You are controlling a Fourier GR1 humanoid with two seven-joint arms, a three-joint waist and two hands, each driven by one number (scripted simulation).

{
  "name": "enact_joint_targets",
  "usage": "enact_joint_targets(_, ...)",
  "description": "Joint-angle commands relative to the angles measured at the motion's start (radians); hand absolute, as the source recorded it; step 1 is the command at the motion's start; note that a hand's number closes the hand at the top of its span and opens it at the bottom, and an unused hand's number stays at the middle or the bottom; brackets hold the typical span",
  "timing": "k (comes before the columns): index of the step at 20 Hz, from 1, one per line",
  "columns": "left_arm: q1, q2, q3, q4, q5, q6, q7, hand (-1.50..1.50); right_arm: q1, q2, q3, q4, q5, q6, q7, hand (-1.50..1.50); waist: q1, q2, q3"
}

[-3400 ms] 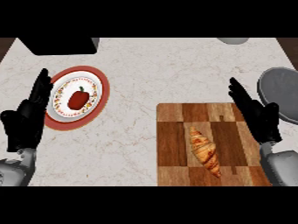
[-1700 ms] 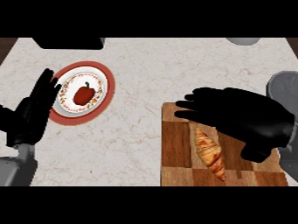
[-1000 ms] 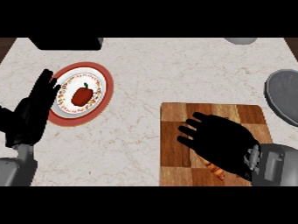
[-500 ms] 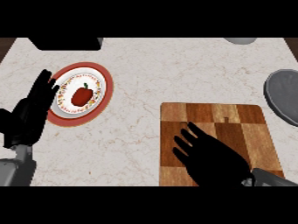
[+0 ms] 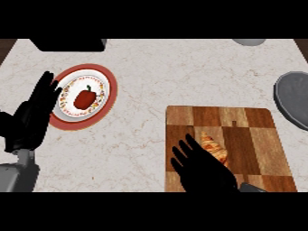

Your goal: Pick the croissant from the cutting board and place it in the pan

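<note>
Head view: the right hand (image 5: 203,171), fingers apparently spread and empty, may shove the croissant (image 5: 216,149) just beyond it aside instead of grasping

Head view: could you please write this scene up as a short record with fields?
croissant: lying on the board, not yet lifted
right hand: open, over the board's lower left, fingers beside the croissant
left hand: open, resting at the left, fingers up
pan: at the right edge, croissant not in it
plate: upper left, red food on it
</note>
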Motion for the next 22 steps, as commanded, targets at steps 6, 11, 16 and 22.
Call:
enact_joint_targets(6, 0.005, 0.001, 0.05, -0.046, 0.01, -0.033, 0.048, 0.0, 0.034, 0.019, -0.02, 0.147, 0.13, -0.099, -0.07, -1.5, 0.0, 0.001, 0.0)
enact_joint_targets(11, -0.021, -0.05, 0.019, -0.018, -0.058, 0.006, 0.035, 0.0, 0.01, 0.004, -0.026, 0.217, 0.193, -0.134, -0.161, -1.5, -0.001, 0.001, 0.0)
enact_joint_targets(16, -0.039, -0.056, 0.048, 0.03, -0.049, -0.027, 0.022, 0.0, 0.017, 0.073, -0.047, 0.325, 0.248, -0.15, -0.195, -1.5, -0.001, 0.001, 0.0)
enact_joint_targets(22, 0.001, -0.038, 0.094, 0.032, -0.012, -0.099, -0.013, 0.0, 0.051, 0.136, -0.073, 0.414, 0.301, -0.246, -0.241, -1.5, 0.001, 0.001, 0.0)
